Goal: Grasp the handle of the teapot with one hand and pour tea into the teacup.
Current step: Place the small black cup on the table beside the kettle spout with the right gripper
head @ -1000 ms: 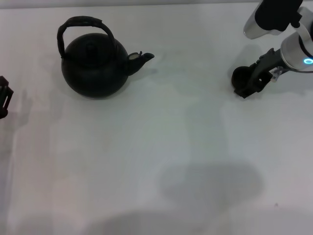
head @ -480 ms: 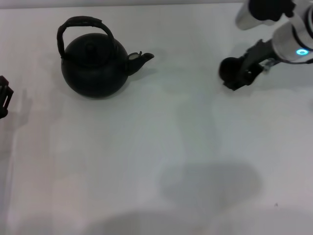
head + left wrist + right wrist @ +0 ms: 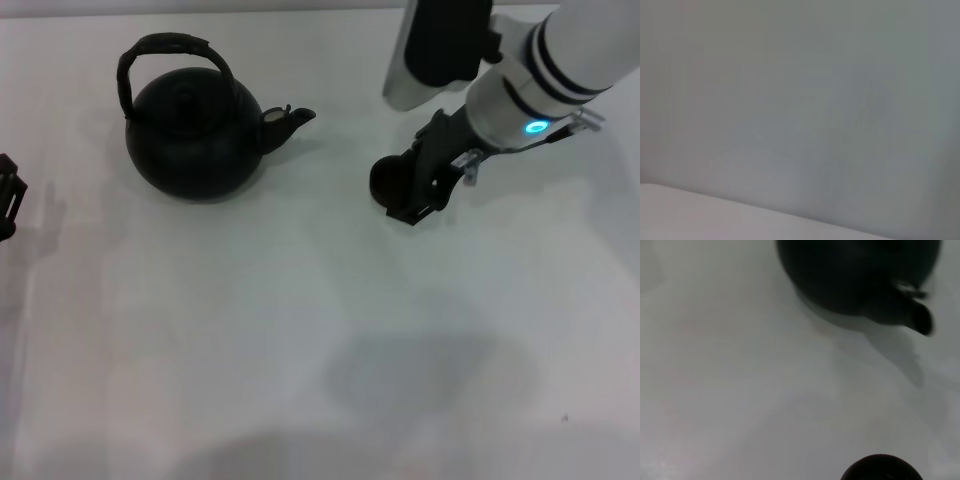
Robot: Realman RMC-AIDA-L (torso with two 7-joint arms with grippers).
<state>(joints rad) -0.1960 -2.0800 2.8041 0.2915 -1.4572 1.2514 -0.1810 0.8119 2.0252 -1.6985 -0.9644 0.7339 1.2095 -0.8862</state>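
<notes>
On the white desk (image 3: 300,330), the teapot (image 3: 190,135) looks heavy and rigid; take its arched handle (image 3: 165,50) at the crown. The right pincer (image 3: 405,195) grips the small teacup (image 3: 388,180) right of the spout; the left pincer's (image 3: 8,195) state I cannot tell.

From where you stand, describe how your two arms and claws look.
Right arm: glossy white cylindrical links with black rings, a glowing blue-cyan ring light near the wrist, and a black panel on the upper link. Its claw is black and angular, with small metal fittings beside the wrist. Left claw: only a black, boxy edge shows at the table's side; its arm is out of view.
</notes>
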